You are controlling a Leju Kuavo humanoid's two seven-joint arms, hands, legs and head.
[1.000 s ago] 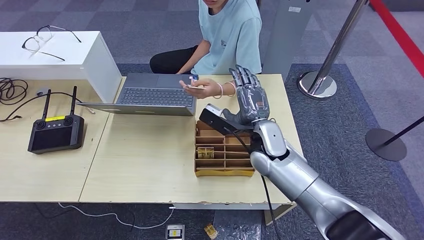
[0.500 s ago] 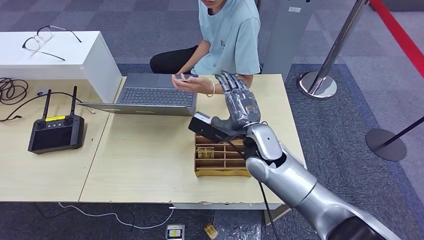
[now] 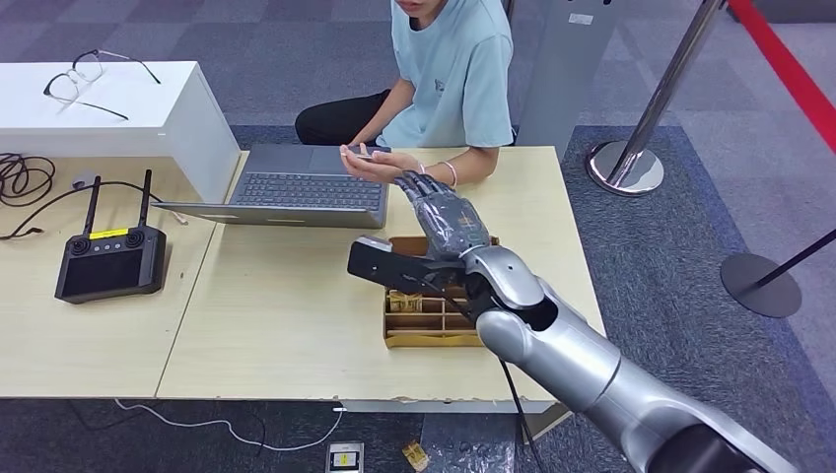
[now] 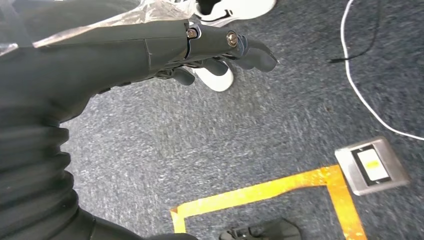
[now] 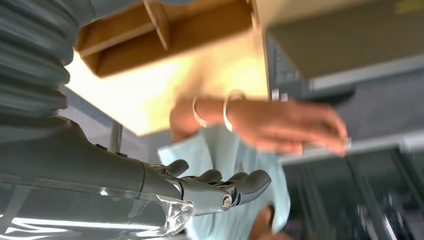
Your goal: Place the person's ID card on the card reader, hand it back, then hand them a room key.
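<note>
Card (image 3: 361, 152) was held by the person's hand (image 3: 370, 163) at the far tabletop (image 3: 286, 305) edge; right robot hand (image 3: 446, 219) was extended empty, fingers spread, and left robot hand (image 4: 220, 47) hung empty; every task step was judged outstanding.

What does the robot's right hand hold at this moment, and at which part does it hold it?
Nothing. The right hand is open above the table, fingers stretched toward the person's hand, which holds a card resting across its palm and fingers.
</note>
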